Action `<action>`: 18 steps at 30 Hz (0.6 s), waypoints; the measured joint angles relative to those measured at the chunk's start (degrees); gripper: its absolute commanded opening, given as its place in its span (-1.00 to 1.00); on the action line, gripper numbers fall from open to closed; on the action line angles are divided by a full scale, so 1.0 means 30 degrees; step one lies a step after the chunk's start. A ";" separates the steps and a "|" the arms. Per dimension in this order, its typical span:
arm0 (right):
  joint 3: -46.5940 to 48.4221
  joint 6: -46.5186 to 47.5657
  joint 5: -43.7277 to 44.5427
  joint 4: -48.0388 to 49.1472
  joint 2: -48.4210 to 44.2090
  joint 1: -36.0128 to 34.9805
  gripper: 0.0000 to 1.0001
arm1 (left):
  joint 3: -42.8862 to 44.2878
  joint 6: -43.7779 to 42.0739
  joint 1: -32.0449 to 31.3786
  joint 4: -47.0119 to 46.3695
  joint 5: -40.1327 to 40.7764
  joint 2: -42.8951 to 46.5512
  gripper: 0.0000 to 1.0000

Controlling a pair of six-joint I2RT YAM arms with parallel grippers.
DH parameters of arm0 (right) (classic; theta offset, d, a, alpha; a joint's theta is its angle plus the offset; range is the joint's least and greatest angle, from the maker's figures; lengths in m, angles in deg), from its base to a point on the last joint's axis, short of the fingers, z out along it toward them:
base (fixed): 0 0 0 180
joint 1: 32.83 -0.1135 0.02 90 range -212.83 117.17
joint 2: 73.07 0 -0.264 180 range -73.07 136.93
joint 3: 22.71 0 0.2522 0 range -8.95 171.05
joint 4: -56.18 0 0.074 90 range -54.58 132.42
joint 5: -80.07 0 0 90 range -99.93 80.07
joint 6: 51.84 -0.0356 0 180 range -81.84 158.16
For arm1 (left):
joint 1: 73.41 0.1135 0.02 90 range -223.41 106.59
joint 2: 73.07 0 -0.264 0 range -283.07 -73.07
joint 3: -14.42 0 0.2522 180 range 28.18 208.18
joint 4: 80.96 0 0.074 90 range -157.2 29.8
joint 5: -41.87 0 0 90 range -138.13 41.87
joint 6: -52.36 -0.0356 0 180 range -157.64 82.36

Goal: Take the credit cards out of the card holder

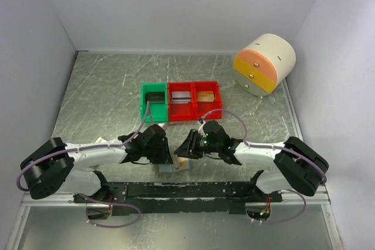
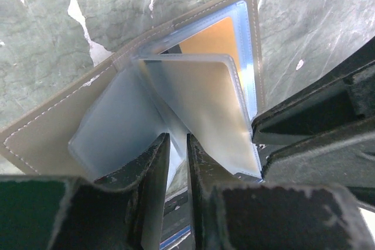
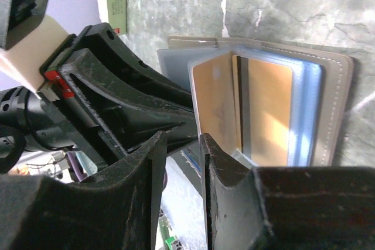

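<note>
The card holder [image 2: 53, 127] lies open on the table close to its near edge, grey panels down and pale blue pockets up; from above only a bit of the card holder [image 1: 174, 167] shows between the two wrists. One pocket leaf [image 2: 205, 103] stands up from the spine. My left gripper [image 2: 176, 140] is narrowly open, straddling the foot of that leaf. An orange credit card [image 2: 215, 38] lies in the flat pocket behind. My right gripper [image 3: 179, 137] is also narrowly open, the raised leaf's edge resting against its right finger [image 3: 218, 162]. That leaf holds a credit card [image 3: 214, 103]; another card [image 3: 270, 115] lies flat.
A green bin [image 1: 153, 101] and two red bins [image 1: 181, 101] [image 1: 207, 98] stand in a row just beyond the grippers. A round cream, orange and yellow drawer unit [image 1: 263, 62] sits at the back right. White walls enclose the table on three sides.
</note>
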 measured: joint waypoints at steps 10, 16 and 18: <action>-0.0109 -0.0707 -0.0758 0.1625 0.0867 -0.0022 -0.42 | 0.0000 0.0087 0.0000 0.0976 0.0663 0.0306 -0.69; 0.0007 -0.0707 -0.1035 0.1617 0.1479 -0.0022 -0.43 | 0.0007 0.0160 -0.0007 0.1894 0.1326 0.0335 -0.85; 0.0058 -0.0707 -0.1107 0.1632 0.1639 -0.0036 -0.43 | 0.0007 0.0182 -0.0007 0.2171 0.1530 0.0415 -0.80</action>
